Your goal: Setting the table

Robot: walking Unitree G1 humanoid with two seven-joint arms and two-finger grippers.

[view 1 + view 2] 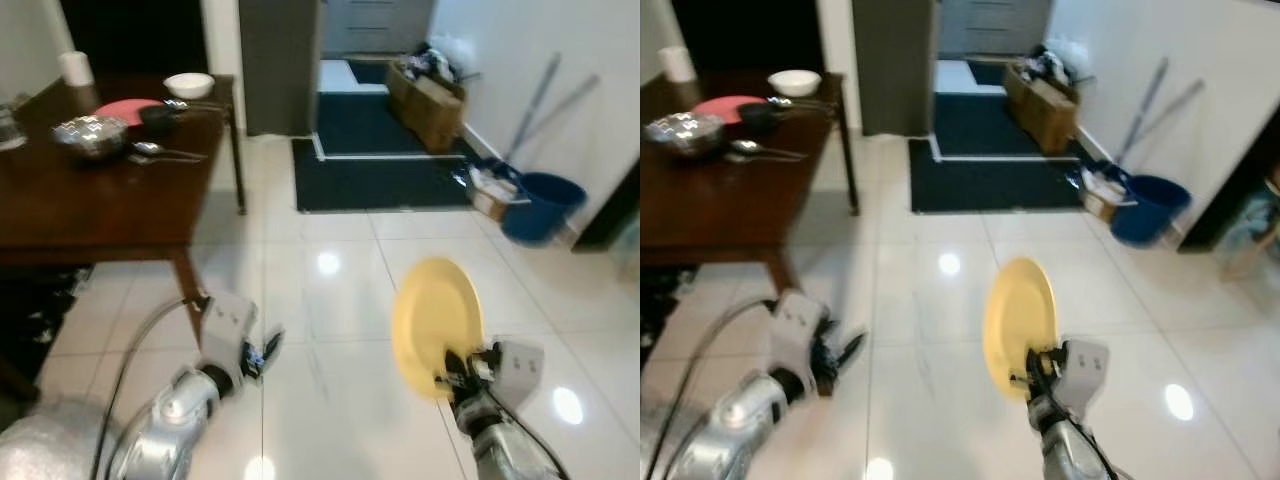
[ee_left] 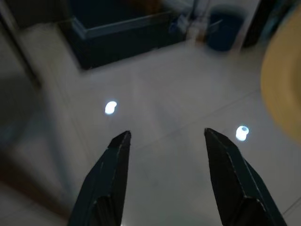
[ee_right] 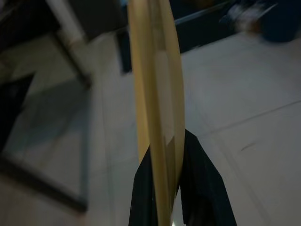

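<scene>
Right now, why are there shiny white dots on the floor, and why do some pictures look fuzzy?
Left eye view: the dots are lamp glare on the glossy floor tiles. Left wrist view: dim, the left gripper open over two glints. Right wrist view: dark and smeared behind the yellow plate that the right gripper pinches.

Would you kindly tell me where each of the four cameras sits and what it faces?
Left eye view: on the head, looking forward and down at the tiled floor, the wooden table at left, both arms.
Right eye view: the same scene, shifted slightly.
Left wrist view: along the left gripper, jaws open, over floor.
Right wrist view: along the right gripper, jaws shut on the yellow plate held edge-on.
Shared: the yellow plate; the blue bucket in both eye views.
</scene>
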